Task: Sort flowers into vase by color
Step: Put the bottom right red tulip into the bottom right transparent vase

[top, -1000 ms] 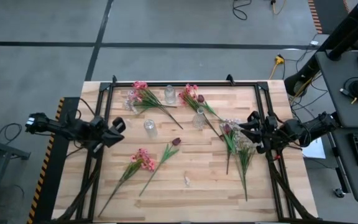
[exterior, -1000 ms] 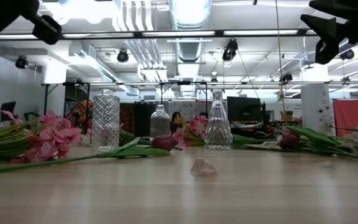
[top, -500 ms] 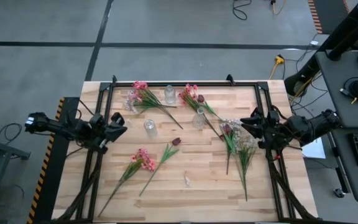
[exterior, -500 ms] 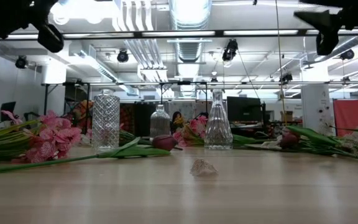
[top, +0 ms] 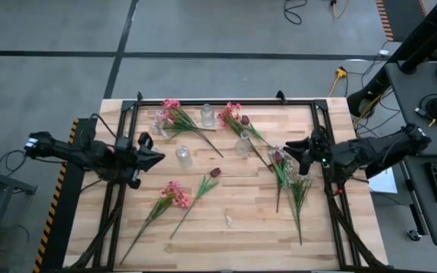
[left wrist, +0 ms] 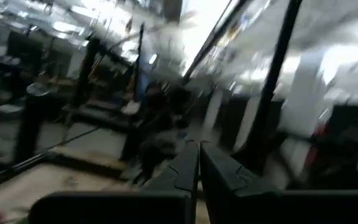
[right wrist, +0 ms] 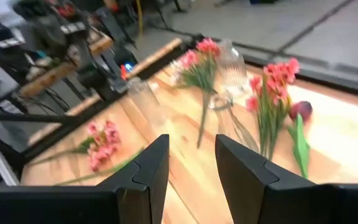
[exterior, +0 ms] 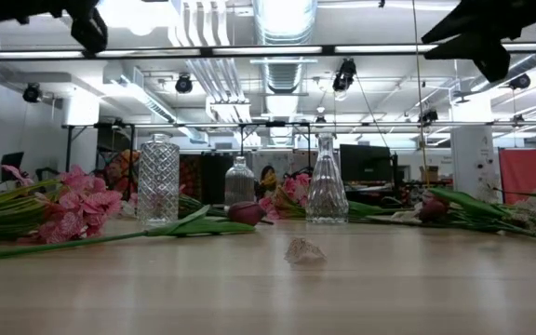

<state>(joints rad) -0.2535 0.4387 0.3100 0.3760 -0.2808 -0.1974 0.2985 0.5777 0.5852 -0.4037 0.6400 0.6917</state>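
Three glass vases stand empty on the pale plank table, and every flower lies flat, so the sorting appears to be at its opening reach.

Lowest in the overhead frame, below centre left, a pink spray and a dark red tulip trail long thin green stalks, a small pale scrap beside them. At centre right a loose heap of white blossoms and another red bloom rests under the right gripper, which hovers with fingers parted and nothing between them. At centre left the left gripper hangs above the table's edge, jaws shut and empty.

Toward the upper edge, two more pink bunches lie around the cut-glass vessels, ribbed and narrow-necked.

Next, the right arm probably must drop onto one slender stalk alone; the tangled plastic stems could drag neighbours along.
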